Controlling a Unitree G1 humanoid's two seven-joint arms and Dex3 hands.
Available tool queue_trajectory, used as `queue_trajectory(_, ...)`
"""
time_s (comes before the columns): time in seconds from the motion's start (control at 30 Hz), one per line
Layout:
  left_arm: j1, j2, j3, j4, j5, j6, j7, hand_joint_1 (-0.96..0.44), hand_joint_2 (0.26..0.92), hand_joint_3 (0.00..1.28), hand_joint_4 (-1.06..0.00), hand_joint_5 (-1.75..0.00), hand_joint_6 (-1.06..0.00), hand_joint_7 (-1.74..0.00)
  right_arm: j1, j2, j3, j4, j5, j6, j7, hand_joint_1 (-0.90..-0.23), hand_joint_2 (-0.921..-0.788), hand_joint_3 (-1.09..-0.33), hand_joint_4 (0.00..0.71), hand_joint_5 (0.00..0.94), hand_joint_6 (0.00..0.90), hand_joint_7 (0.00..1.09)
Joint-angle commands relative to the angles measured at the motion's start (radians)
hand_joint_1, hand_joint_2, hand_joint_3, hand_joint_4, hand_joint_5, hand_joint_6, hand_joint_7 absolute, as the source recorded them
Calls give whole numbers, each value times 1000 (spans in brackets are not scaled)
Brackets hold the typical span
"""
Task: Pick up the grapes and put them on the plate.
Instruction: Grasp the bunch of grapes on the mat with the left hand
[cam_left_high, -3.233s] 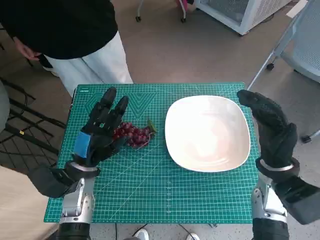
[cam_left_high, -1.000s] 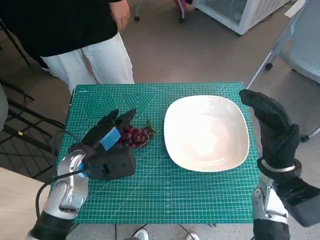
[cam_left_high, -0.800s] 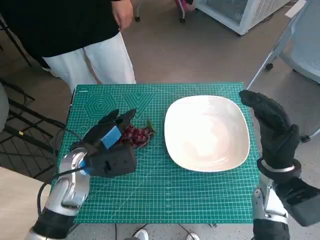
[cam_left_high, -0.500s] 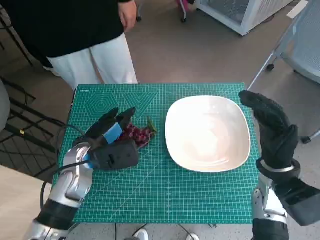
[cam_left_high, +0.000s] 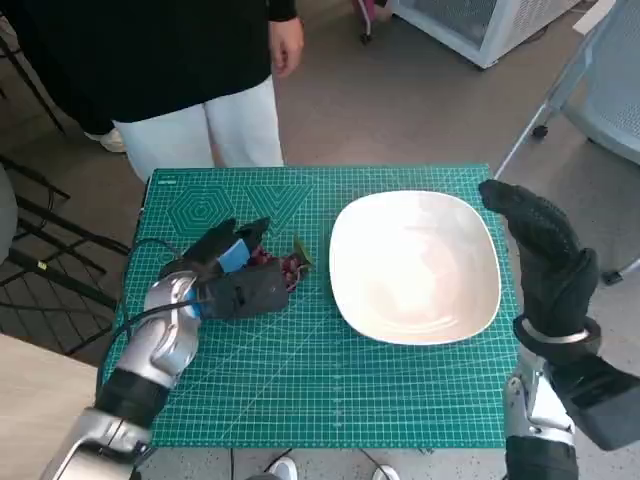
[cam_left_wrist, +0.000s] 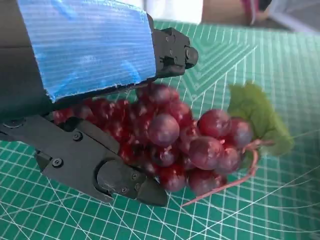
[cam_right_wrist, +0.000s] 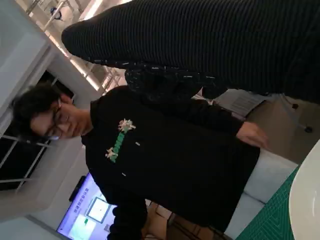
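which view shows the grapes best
The left wrist view: the grapes fill the frame, with their leaf, stem and the left hand closing around them. The head view shows only a sliver of red beside that hand. The right wrist view shows none.

The left hand (cam_left_high: 238, 283) is black hard plastic with small screws in its finger housings and blue tape across its back, on a silvery-grey forearm trailed by a thin black cable. The right hand (cam_left_high: 545, 258) wears a black ribbed knitted glove, with a pale metallic band at the wrist.
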Motion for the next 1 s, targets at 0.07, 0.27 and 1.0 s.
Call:
queue_trajectory(0.07,-42,-15,-20,85,-13,-25,14,-436,750,3,-2,-1,-171,-7,23,-4,0,-5,3,18,5,-598,-921,-721,186,2,-1,402)
queue_trajectory(0.27,-65,-21,-36,150,-20,-55,15,-440,751,2,-6,-2,-182,-9,26,-2,-1,-10,-1,23,0,-603,-921,-718,186,2,-1,402)
queue_trajectory(1.0,-149,-47,-81,371,-39,-108,21,-458,755,2,-38,-7,-206,-9,27,-4,-4,-32,-3,52,-4,-596,-921,-720,188,2,-1,400)
